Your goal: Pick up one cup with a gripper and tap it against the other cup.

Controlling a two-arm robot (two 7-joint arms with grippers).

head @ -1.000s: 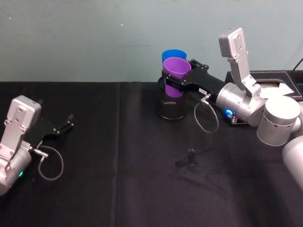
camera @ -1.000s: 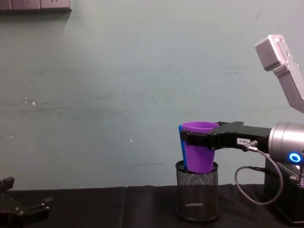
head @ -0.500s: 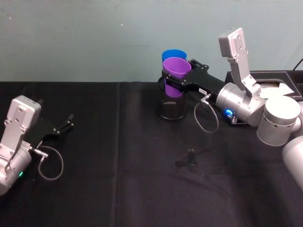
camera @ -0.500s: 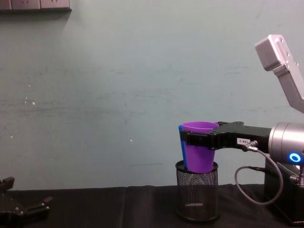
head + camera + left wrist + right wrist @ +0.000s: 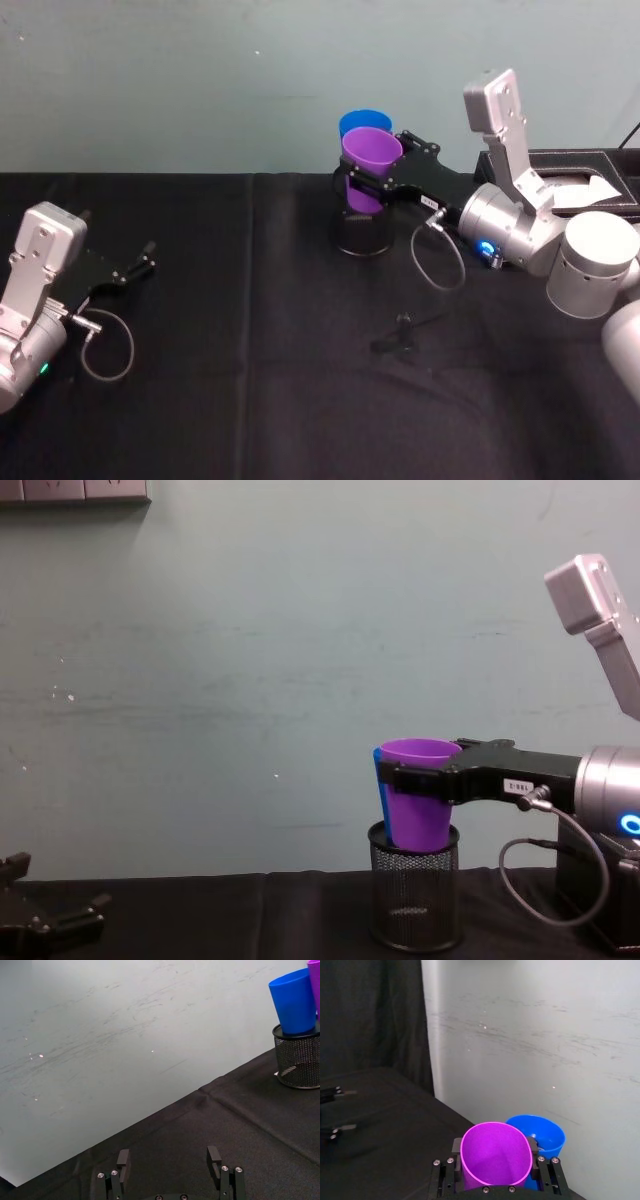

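Right tool (image 5: 378,165): clamped on purple cup (image 5: 372,148), above wire-mesh pen holder (image 5: 360,235).
Blue cup (image 5: 360,122): in the holder, just behind.
Tap: best light, grip firm.
Left tool (image 5: 135,268): idle over the desk (image 5: 250,400), jaws apart.

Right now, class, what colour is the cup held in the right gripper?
Purple: the cup shows best in the right wrist view.

The purple cup (image 5: 372,150) and the blue cup (image 5: 360,122) are showing plain, unpatterned colour; the holder (image 5: 362,236) is showing black wire mesh, on a black tabletop (image 5: 250,350).
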